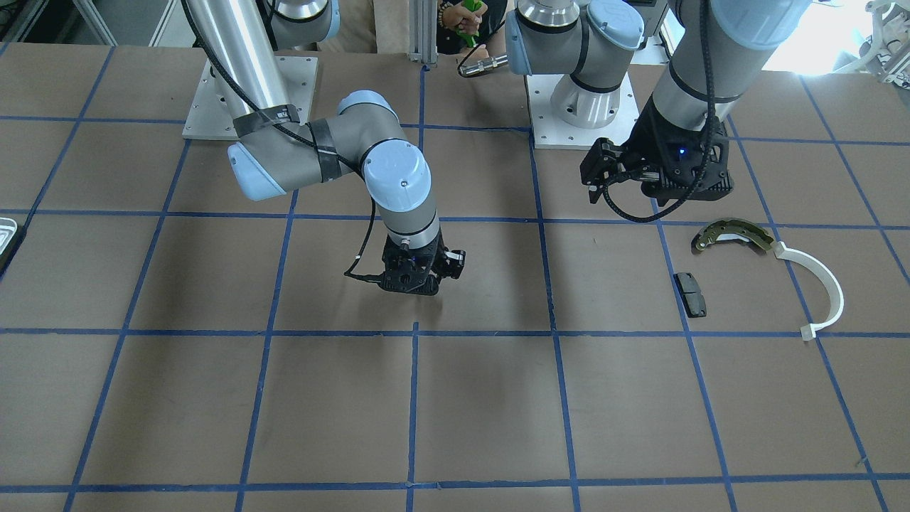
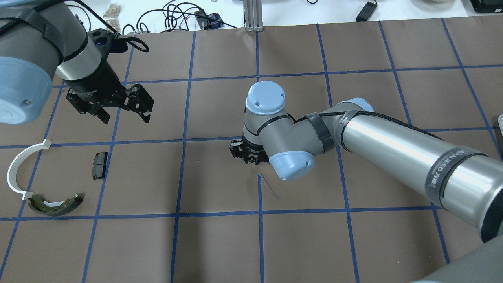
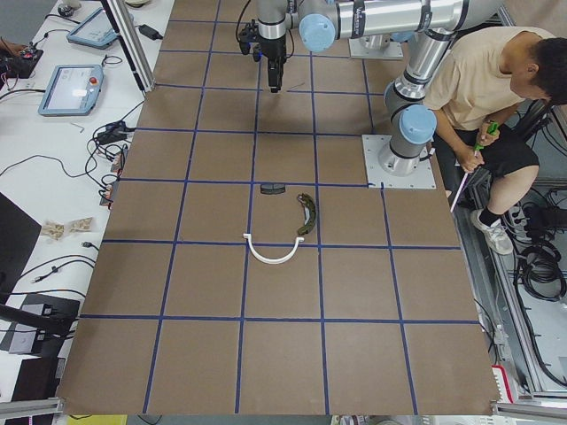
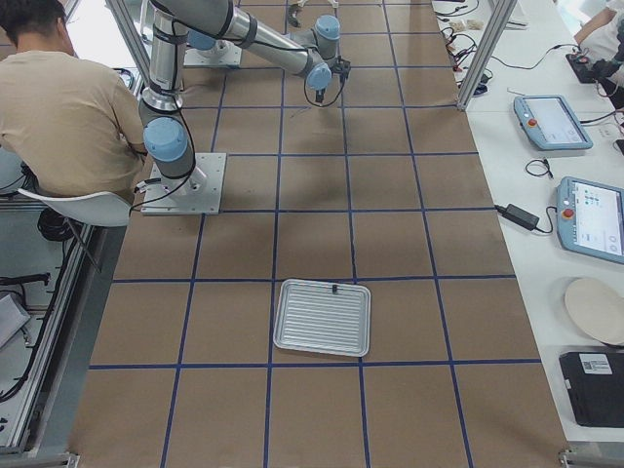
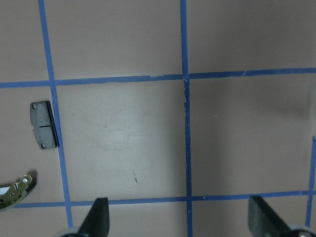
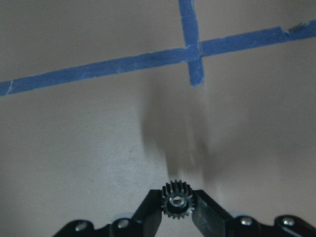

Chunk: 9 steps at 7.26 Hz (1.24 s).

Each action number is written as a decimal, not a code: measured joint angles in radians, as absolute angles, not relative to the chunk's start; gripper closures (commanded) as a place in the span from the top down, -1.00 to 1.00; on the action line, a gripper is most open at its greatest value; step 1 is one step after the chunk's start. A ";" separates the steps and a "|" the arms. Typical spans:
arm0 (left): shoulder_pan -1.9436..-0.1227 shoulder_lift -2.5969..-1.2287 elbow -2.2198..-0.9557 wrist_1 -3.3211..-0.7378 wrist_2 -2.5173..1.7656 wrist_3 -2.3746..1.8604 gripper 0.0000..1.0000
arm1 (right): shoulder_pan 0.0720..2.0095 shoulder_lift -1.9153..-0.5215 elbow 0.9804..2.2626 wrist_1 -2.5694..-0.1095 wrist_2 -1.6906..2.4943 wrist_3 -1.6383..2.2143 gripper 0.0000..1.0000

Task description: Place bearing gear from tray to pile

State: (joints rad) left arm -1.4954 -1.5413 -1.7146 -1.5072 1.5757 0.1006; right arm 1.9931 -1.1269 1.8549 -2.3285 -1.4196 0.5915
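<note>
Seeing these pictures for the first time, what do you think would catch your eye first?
The right gripper, over the table's middle, pinches a small black toothed gear. The left gripper hangs open beside the pile: a brake shoe, a white arc and a black pad. The ribbed metal tray lies towards the table's end on the robot's right.

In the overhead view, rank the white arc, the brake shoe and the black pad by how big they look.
1. white arc, widest sweep, though the second is close in length.
2. brake shoe.
3. black pad, clearly smallest.
</note>
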 measured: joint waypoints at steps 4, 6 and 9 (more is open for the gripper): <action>-1.501 -1.578 -1.736 -1.467 1.562 0.048 1.00 | 1.916 -1.186 1.837 -2.326 -1.461 0.280 1.00; -1.544 -1.618 -1.738 -1.440 1.520 -0.017 1.00 | 1.763 -1.235 1.828 -2.254 -1.468 -0.061 1.00; -1.682 -1.730 -1.739 -1.306 1.495 -0.114 1.00 | 1.463 -1.324 1.836 -2.130 -1.509 -0.654 1.00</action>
State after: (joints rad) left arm -1.6817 -1.7304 -1.7394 -1.3056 1.4947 -0.1144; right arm 1.4631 -1.3245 1.8362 -2.1303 -1.5086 -0.6536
